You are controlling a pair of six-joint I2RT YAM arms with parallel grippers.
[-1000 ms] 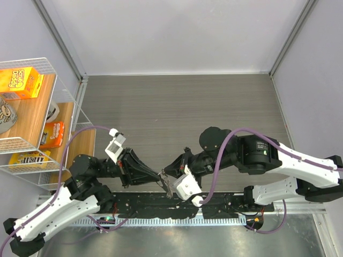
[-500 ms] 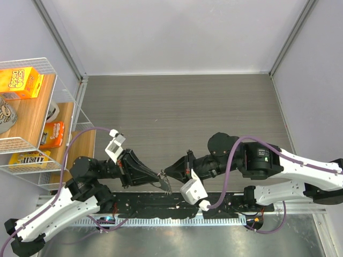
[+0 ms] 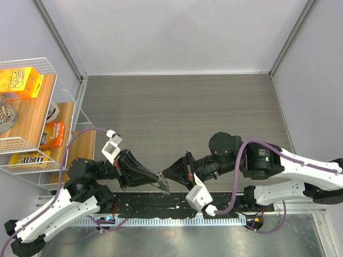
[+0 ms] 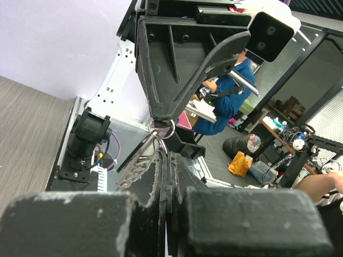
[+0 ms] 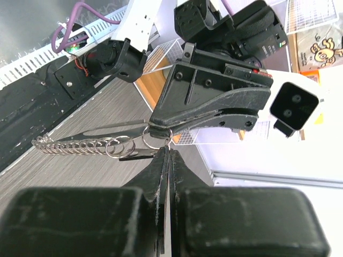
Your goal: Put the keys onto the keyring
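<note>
Both grippers meet tip to tip over the table's near edge. My left gripper (image 3: 158, 175) (image 4: 163, 152) is shut on the keyring (image 5: 75, 145), a string of small silver rings that hangs from its tips (image 3: 166, 186). The end ring (image 5: 155, 136) sits right where the two tips touch. A thin silver ring is pinched in my shut right gripper (image 3: 164, 174) (image 5: 169, 149) and touches that ring. Beside the rings lies a dark flat piece (image 5: 136, 155), perhaps a black key head.
A wire rack (image 3: 32, 115) with an orange box (image 3: 20, 81) and snack packets stands at the left. The black base rail (image 3: 161, 203) runs under the grippers. The grey wood-grain table (image 3: 177, 112) stretches behind, with walls on both sides.
The right arm has turned its wrist and its tip has stayed in place by the left gripper. The left arm has barely moved. The keyring still hangs between them.
</note>
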